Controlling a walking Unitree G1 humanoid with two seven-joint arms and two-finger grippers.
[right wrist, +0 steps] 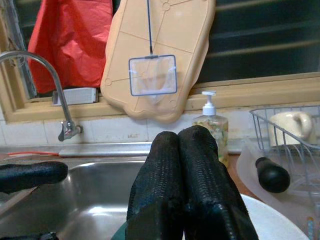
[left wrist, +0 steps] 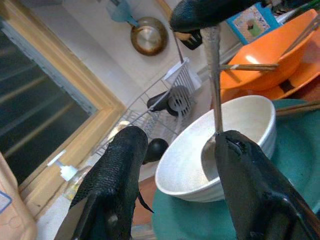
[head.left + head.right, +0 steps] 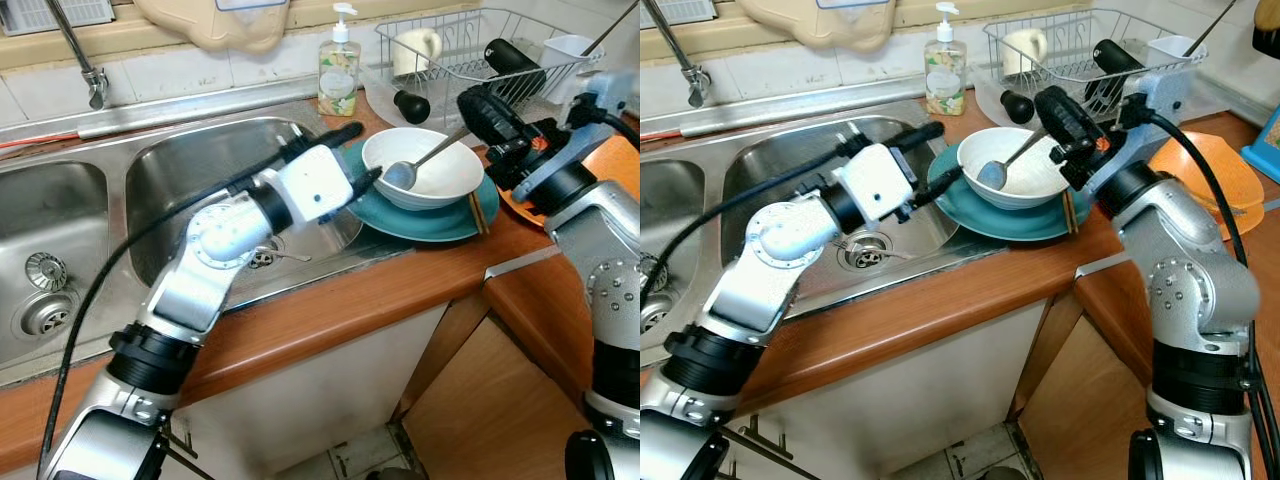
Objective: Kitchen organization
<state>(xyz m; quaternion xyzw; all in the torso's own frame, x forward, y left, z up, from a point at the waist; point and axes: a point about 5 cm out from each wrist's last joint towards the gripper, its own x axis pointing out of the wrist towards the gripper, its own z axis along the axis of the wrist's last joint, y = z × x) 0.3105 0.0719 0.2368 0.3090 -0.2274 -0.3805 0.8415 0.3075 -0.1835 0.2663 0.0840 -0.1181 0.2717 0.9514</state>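
Right gripper pinched closed on the handle of a spoon — fingers pressed flat together in the right wrist view, handle gripped at the tip in the left wrist view. Spoon slanting down from there into a white bowl, its head resting against the inner wall. Bowl seated on a teal plate at the counter edge, just beside the right-hand sink basin. Chopsticks laid on the plate's right rim.

Left gripper reaching across the basin, fingers parted wide and holding nothing — one fingertip close to the plate's left rim, the other raised above it.

Behind the bowl, a soap dispenser against the tiled backsplash, and a wire dish rack carrying a cream mug and dark-handled utensils. Right of the rack, an orange bowl on the wooden counter. Faucet over the left basin; beige cutting board hung against the window, red cloth beside it.
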